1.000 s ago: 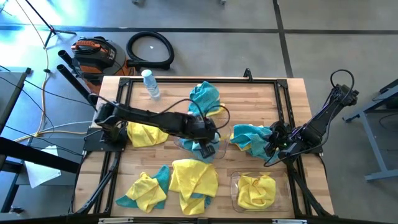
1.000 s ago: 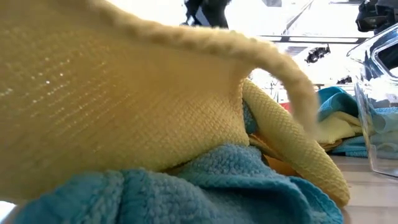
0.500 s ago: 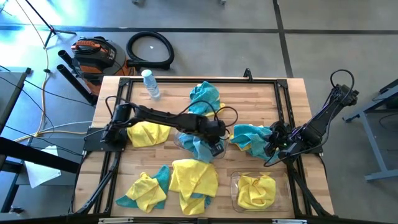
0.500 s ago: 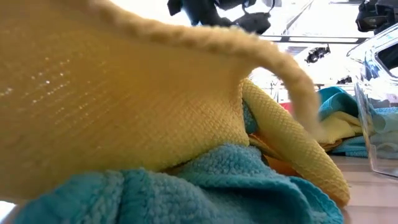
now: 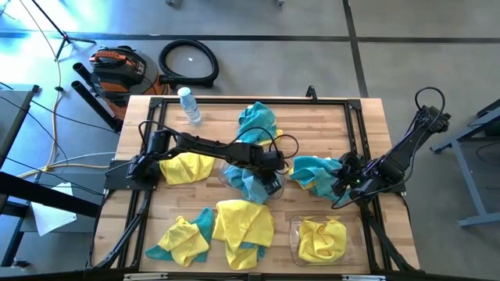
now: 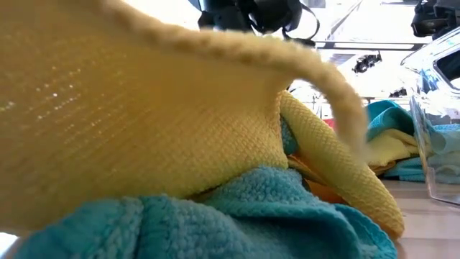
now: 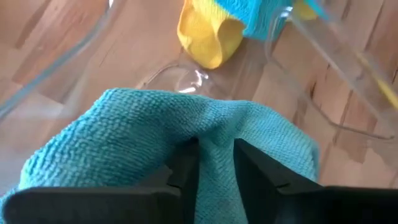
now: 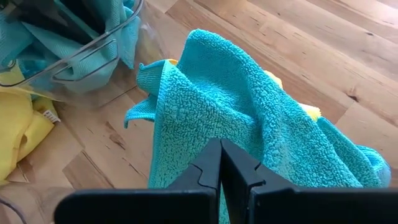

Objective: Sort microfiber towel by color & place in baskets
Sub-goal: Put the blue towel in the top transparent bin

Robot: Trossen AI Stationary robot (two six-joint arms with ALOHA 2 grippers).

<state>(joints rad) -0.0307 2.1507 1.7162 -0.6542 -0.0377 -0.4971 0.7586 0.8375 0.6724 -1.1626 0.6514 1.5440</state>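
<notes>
My left gripper (image 5: 268,173) is opening on a teal towel (image 5: 253,187) over the clear basket (image 5: 228,178) at the table's middle; the towel's lower part lies in this basket. My right gripper (image 5: 341,184) is shut at the near right edge of a teal towel (image 5: 315,172) that lies on the table over a yellow one (image 8: 309,112). A second clear basket (image 5: 295,234) at the near right holds yellow towels (image 5: 322,239). More towels lie loose: yellow (image 5: 187,168), teal (image 5: 258,121), a yellow and teal heap (image 5: 183,238), yellow (image 5: 244,225). My left gripper has a raised fold of the teal towel (image 7: 215,144) between its two fingers (image 7: 186,165), coming from above. The cloth bunches around the fingers and hangs down into the clear basket (image 7: 59,59). My right gripper's shut fingertips (image 8: 219,149) stand at the teal towel's edge (image 8: 186,124); I cannot tell whether they touch it.
A clear plastic bottle (image 5: 189,105) stands at the far left of the table. A black metal frame (image 5: 234,100) runs along the table's edges. The low view is mostly blocked by a yellow towel (image 6: 144,115) and a teal one (image 6: 215,223) right before the camera.
My left gripper has gone a little toward the table's right edge over the middle basket, carrying the teal towel with it, now opening on it. My right gripper has kept still.
</notes>
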